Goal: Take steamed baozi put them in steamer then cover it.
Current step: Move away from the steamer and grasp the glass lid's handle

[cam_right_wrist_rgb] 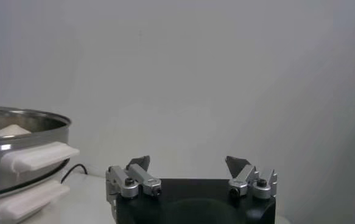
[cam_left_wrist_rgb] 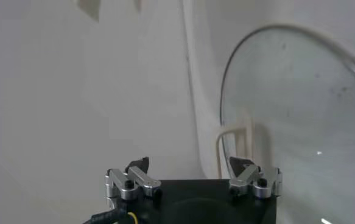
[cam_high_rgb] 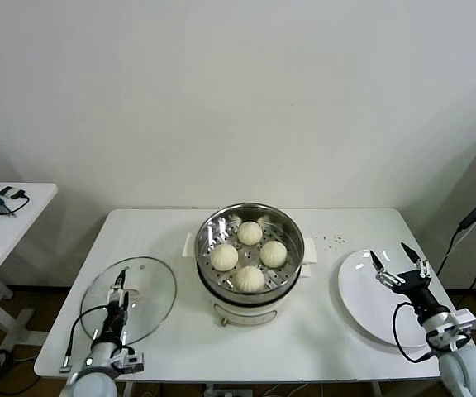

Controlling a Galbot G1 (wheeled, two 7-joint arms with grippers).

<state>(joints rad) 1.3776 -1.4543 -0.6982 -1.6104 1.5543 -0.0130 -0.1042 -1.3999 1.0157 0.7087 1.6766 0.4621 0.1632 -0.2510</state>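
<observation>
Several cream-white baozi (cam_high_rgb: 249, 232) lie on the perforated tray inside the steel steamer (cam_high_rgb: 250, 299) at the table's middle. The steamer is uncovered. The glass cover (cam_high_rgb: 151, 302) lies flat on the table at the front left, its white handle (cam_high_rgb: 135, 291) at its centre. My left gripper (cam_high_rgb: 120, 285) is open over the cover's left part, close beside the handle. In the left wrist view the gripper (cam_left_wrist_rgb: 189, 163) is empty, with the cover (cam_left_wrist_rgb: 299, 109) and its handle (cam_left_wrist_rgb: 235, 137) just ahead. My right gripper (cam_high_rgb: 399, 265) is open and empty above the white plate.
An empty white plate (cam_high_rgb: 362, 314) lies at the front right. The right wrist view shows the gripper (cam_right_wrist_rgb: 188, 161), the steamer (cam_right_wrist_rgb: 19, 143) with its white side handle (cam_right_wrist_rgb: 37, 155), and a baozi top (cam_right_wrist_rgb: 10, 129). A side table (cam_high_rgb: 23, 211) stands at the left.
</observation>
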